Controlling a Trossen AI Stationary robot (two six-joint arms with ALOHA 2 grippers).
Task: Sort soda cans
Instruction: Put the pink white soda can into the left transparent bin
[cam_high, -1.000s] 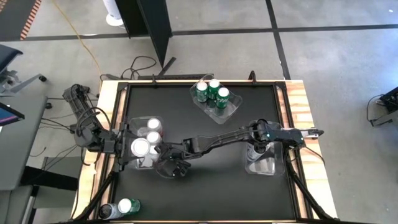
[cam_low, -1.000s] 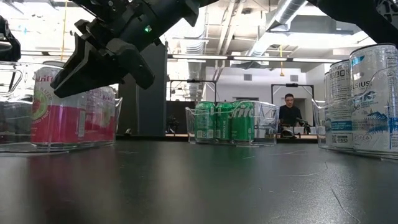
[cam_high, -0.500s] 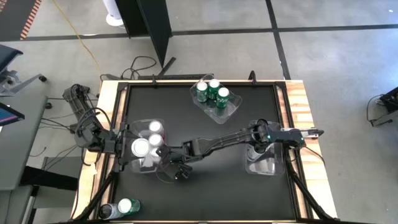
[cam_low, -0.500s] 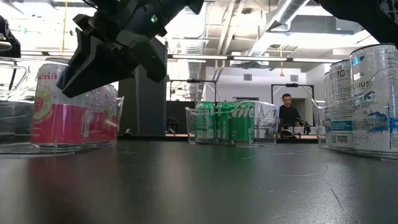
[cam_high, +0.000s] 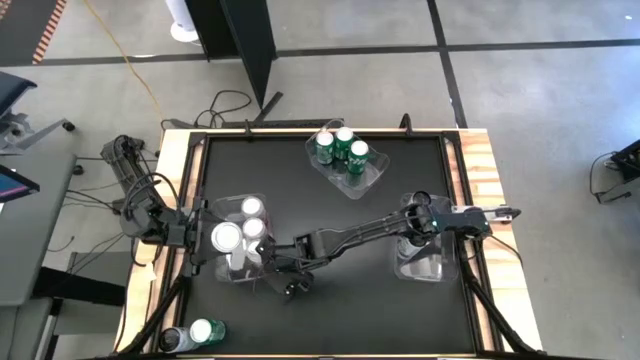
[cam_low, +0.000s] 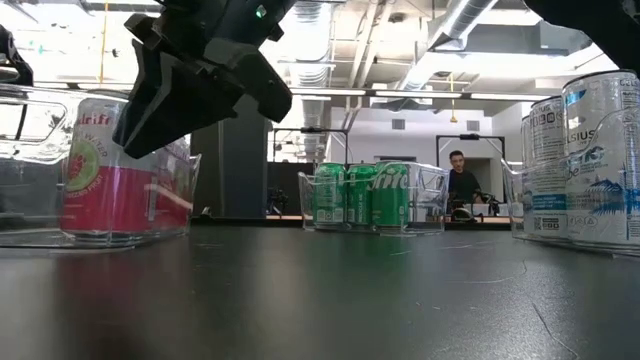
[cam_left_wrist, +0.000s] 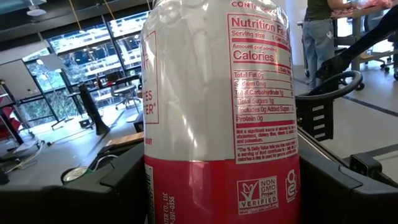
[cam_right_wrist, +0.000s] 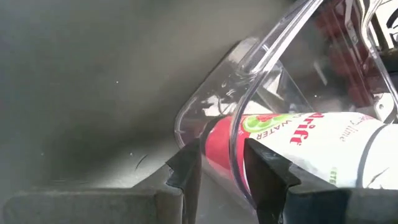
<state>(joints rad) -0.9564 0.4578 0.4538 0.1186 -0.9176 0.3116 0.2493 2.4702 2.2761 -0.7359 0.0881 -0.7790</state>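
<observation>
The red can (cam_left_wrist: 221, 124) stands upright between the left pincer's (cam_high: 222, 240) spread fingers, above the clear bin (cam_high: 226, 270) of red cans at the desk's (cam_high: 340, 220) left side. The right pincer (cam_right_wrist: 221, 171) is open at that bin's near wall. The step in hand appears to be depositing the can; next, lower it into free space, then release it.
</observation>
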